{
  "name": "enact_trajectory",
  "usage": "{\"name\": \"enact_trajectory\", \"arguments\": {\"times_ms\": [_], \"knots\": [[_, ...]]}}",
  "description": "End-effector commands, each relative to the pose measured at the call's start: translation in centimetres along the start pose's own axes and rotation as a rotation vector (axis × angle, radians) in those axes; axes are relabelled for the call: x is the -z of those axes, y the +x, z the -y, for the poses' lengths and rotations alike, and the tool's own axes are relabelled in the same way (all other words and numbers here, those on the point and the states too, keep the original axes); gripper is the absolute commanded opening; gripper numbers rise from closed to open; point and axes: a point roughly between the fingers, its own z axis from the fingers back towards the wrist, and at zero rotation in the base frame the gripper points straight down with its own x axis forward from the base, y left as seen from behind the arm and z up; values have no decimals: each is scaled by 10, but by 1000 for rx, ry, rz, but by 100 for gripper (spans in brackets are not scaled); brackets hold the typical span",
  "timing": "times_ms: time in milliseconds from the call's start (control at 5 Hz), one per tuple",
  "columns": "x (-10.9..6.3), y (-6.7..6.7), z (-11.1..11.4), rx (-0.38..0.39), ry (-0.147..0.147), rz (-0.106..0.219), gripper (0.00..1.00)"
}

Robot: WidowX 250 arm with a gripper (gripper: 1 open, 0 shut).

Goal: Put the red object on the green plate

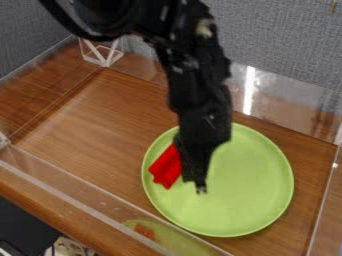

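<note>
The green plate [254,185] lies flat on the wooden table at the front right. The red object [166,166] rests on the plate's left part; only its near end shows, since the arm covers the rest. My gripper [199,186] points down over the plate, just right of the block's near end, with its tip low above the plate surface. Its fingers come together in one narrow dark tip, so it looks shut, and nothing shows between them. Whether the tip touches the block or the plate cannot be made out.
Clear acrylic walls [54,195] fence the wooden table [80,110] on all sides. A small white wire stand [100,47] sits at the back left corner. A grey backdrop stands behind.
</note>
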Motion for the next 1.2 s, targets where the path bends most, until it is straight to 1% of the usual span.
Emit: {"name": "enact_trajectory", "arguments": {"times_ms": [0,200,400,600,800,1000], "knots": [[5,16,15,48,-5,10,0],[10,5,16,42,-22,3,0],[-10,-3,9,34,-10,7,100],[-37,-15,-7,-5,19,12,100],[-71,-34,-34,-137,51,1,100],[-95,-45,-59,-262,86,-9,100]]}}
